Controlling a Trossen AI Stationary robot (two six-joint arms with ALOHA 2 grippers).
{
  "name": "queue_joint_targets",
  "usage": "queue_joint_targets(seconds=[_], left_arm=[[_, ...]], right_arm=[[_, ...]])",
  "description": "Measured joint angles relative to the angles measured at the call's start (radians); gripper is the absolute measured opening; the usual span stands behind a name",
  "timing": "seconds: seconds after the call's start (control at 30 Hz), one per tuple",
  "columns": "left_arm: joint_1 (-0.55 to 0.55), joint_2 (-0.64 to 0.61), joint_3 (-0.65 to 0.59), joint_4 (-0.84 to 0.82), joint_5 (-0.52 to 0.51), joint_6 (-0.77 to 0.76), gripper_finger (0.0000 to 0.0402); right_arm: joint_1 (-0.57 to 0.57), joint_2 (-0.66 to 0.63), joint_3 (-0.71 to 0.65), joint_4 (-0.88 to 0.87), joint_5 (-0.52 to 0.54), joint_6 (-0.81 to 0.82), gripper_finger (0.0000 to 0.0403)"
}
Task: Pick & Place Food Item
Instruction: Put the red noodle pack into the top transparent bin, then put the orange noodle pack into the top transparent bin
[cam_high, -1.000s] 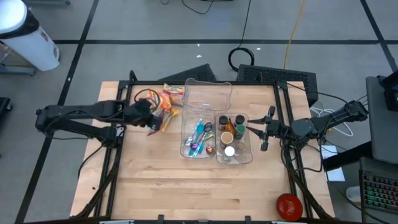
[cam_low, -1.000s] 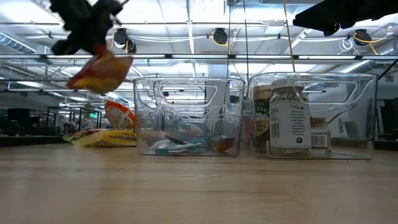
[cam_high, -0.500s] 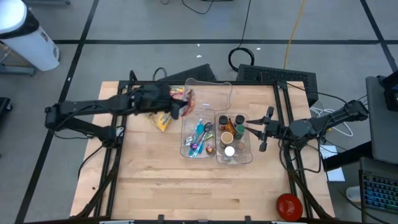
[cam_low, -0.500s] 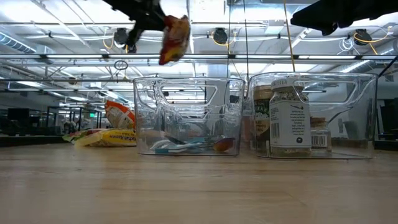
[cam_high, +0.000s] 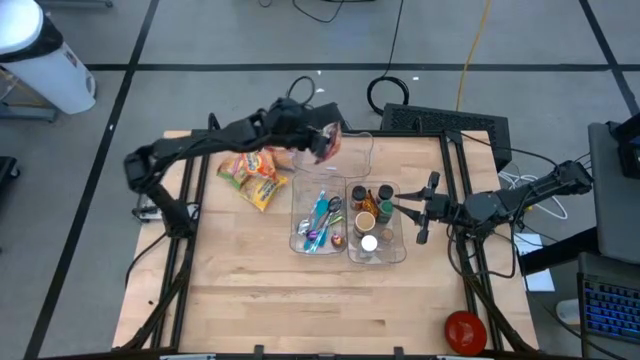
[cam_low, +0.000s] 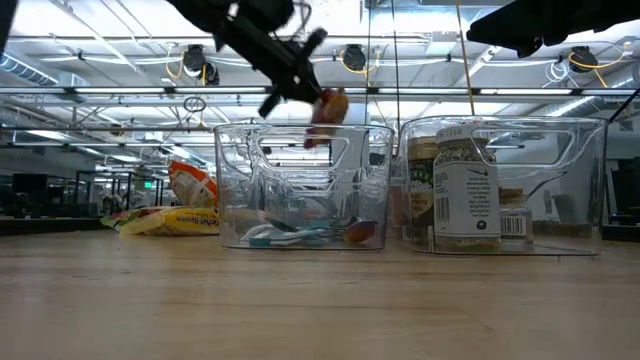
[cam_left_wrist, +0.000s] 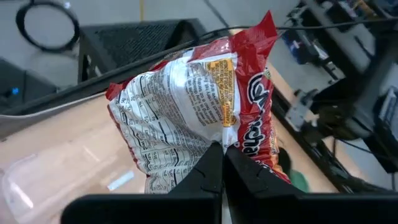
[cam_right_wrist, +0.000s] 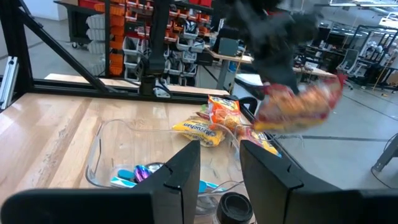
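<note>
Left gripper (cam_high: 322, 143) holds snack bag (cam_high: 329, 146) (above empty bin (cam_high: 350, 152)).

Even bright overhead lighting; soft shadows; motion blur on snack bag (cam_right_wrist: 298, 109); ceiling lamps (cam_low: 350, 58) glare.

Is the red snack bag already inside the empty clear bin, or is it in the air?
In the air: the left end effector holds the red snack bag above the empty clear plastic bin.

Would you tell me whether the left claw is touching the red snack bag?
Touching: the left wrist view shows the left claw pinched shut on the snack bag.
</note>
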Motion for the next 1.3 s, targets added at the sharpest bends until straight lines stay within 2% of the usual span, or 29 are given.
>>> queue_joint_targets(seconds=[0.33, 0.5, 0.6, 0.73, 1.07, 1.2, 1.3], left_arm=[[0.023, 0.267, 0.101, 0.194, 0.12, -0.075, 0.0007], [0.025, 0.338, 0.122, 0.273, 0.181, -0.094, 0.0004], [0.023, 0.349, 0.121, 0.27, 0.182, -0.095, 0.0011], [0.024, 0.334, 0.122, 0.272, 0.193, -0.045, 0.0057], [0.031, 0.255, 0.122, 0.249, 0.26, 0.033, 0.0207], [0.058, 0.158, 0.122, 0.133, 0.312, 0.067, 0.0238], [0.061, 0.062, 0.118, -0.035, 0.27, 0.164, 0.025]], right_arm=[[0.0, 0.0, 0.0, 0.0, 0.0, 0.0, 0.0105], [0.0, 0.001, 0.0, 0.0, 0.0, 0.0, 0.0105], [0.0, 0.003, 0.0, 0.0, 0.0, 0.0, 0.0105], [0.0, 0.004, 0.0, 0.0, 0.0, 0.0, 0.0105], [0.0, 0.004, 0.0, 0.0, 0.0, 0.0, 0.0105], [0.0, 0.004, 0.0, 0.0, 0.0, 0.0, 0.0105], [0.0, 0.004, 0.0, -0.001, 0.0, 0.021, 0.0105]])
